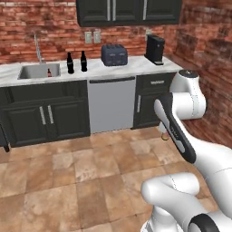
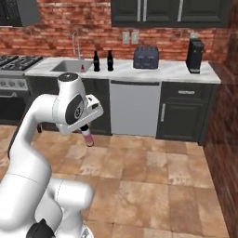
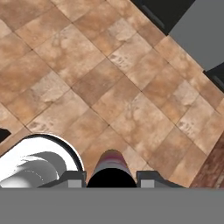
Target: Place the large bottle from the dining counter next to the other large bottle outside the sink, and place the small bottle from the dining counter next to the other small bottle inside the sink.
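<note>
My gripper (image 2: 87, 135) hangs over the tiled floor, shut on the small bottle (image 2: 88, 138), a pinkish one that points down from the hand. In the hand view the small bottle (image 3: 110, 166) sits between the two fingertips (image 3: 72, 177) of my gripper (image 3: 110, 179). Two large dark bottles (image 1: 70, 63) (image 1: 84, 61) stand upright side by side on the counter just right of the sink (image 1: 31, 71). They show again as large bottles (image 2: 96, 61) (image 2: 110, 61) beside the sink (image 2: 62, 66). A small red bottle (image 1: 49, 72) stands inside the basin.
A toaster (image 1: 113, 55) and a black coffee machine (image 1: 155, 49) stand further right on the counter. Below is a grey dishwasher front (image 1: 112, 104) between dark cabinets. A stove (image 2: 14, 69) sits left of the sink. A brick wall closes the right side.
</note>
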Controlling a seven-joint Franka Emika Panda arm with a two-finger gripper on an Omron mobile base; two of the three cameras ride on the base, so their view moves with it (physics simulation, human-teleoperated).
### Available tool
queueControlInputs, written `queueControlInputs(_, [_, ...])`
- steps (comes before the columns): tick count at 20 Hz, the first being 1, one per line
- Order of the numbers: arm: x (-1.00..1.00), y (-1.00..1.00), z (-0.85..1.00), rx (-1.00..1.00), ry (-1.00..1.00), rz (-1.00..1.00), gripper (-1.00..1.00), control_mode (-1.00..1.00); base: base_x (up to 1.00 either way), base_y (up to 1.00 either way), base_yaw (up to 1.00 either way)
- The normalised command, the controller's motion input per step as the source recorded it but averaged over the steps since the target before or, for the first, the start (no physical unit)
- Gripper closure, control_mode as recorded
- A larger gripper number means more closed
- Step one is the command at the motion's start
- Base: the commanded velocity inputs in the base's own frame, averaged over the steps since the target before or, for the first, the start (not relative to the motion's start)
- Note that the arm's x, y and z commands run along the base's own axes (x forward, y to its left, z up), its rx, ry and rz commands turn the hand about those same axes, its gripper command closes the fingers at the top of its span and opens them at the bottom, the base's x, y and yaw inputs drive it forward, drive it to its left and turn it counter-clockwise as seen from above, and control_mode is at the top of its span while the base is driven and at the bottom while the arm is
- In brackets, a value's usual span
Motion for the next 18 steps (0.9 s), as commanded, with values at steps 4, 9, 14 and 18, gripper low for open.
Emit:
queueControlInputs(4, [0.00,0.00,0.00,0.00,0.00,0.00,1.00,1.00,0.54,-0.02,0.00])
queueControlInputs(9, [0.00,0.00,0.00,0.00,0.00,0.00,1.00,1.00,0.51,0.00,-0.01])
queueControlInputs(14, [0.00,0.00,0.00,0.00,0.00,0.00,1.00,1.00,0.36,0.03,-0.03])
queueControlInputs(18, [0.00,0.00,0.00,0.00,0.00,0.00,1.00,1.00,0.16,0.22,-0.07])
